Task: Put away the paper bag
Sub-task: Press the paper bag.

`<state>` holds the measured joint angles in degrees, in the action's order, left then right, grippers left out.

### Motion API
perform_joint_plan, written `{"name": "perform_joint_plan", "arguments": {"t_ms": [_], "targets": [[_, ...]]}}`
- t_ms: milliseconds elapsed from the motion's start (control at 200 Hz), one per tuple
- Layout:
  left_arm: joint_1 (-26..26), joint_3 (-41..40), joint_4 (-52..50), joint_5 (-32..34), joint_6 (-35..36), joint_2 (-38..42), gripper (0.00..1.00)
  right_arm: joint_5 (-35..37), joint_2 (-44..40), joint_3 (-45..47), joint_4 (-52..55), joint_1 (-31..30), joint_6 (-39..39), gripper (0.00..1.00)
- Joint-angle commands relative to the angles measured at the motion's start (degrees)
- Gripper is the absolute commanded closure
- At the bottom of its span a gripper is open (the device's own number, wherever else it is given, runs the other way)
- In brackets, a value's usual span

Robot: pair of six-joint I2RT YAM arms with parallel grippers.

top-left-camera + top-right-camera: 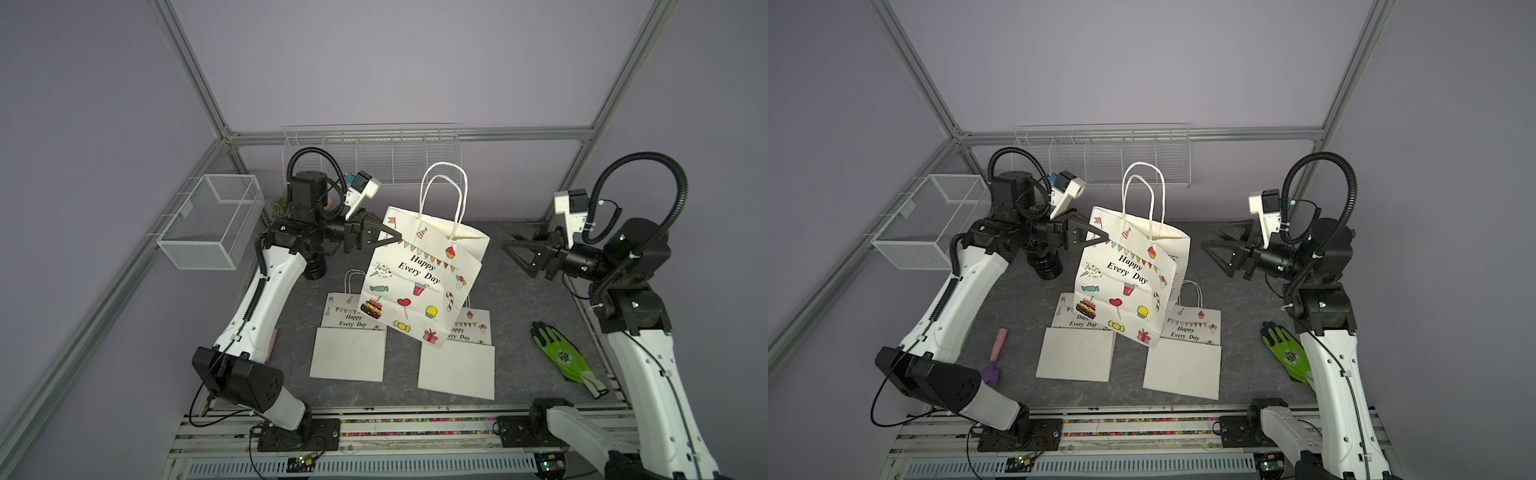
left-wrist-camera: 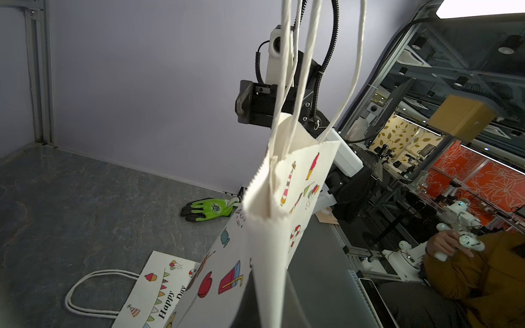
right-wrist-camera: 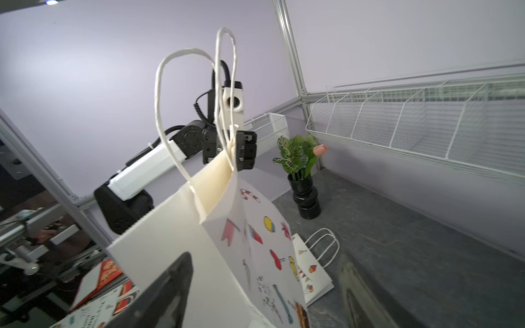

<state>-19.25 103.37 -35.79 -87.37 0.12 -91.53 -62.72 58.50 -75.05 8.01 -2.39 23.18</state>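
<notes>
White paper bag (image 1: 419, 282) hangs upright, pinched by the left gripper (image 1: 392, 239); the spread right gripper (image 1: 509, 242) stands apart, rightward.

From high above the front in both top views, looking down toward the back wall (image 1: 374, 62), taking in the whole bench (image 1: 519, 291) and both arms. From the left wrist, close against the paper bag (image 2: 267, 241), facing across to the right arm (image 2: 346, 162). From the right wrist, close on the same bag, facing back at the left arm (image 3: 147, 167).
</notes>
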Motion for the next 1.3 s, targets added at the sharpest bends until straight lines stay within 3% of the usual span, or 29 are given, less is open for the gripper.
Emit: {"name": "perform_joint_plan", "arguments": {"t_ms": [0, 145, 460, 670, 755, 910, 1189, 1299], "targets": [[0.3, 4.1, -10.3, -5.4, 7.4, -2.6, 0.93, -6.9, -1.2, 0.5, -2.6, -2.9, -0.4, 0.11], [-0.5, 9.4, -13.2, -5.4, 7.1, -4.0, 0.94, -4.4, -0.8, -0.5, 6.9, -6.6, -8.5, 0.09], [-0.6, 14.1, -13.4, -5.3, 4.1, -2.9, 0.95, 7.5, -4.6, 8.3, 2.0, -6.7, -7.0, 0.09], [-0.7, 14.2, -13.4, -5.3, 4.2, -3.2, 0.96, 3.4, -3.3, 11.2, -4.1, -8.9, -3.5, 0.09], [-0.6, 14.8, -13.4, -5.3, 4.1, -3.6, 0.97, 3.3, -1.9, 10.5, -2.5, -13.9, -6.0, 0.11], [-0.6, 16.6, -13.4, -5.3, 3.6, -5.2, 0.97, 4.9, 1.6, 9.8, -1.0, -17.3, -8.6, 0.25], [-0.5, 18.7, -13.4, -5.3, 3.6, -7.8, 0.97, 6.3, 4.0, 9.7, -1.9, -19.3, -9.3, 0.63], [-0.2, 19.4, -13.4, -5.3, 3.4, -8.9, 0.97, 7.6, 4.1, 9.7, -0.8, -19.7, -10.3, 0.71]]}}
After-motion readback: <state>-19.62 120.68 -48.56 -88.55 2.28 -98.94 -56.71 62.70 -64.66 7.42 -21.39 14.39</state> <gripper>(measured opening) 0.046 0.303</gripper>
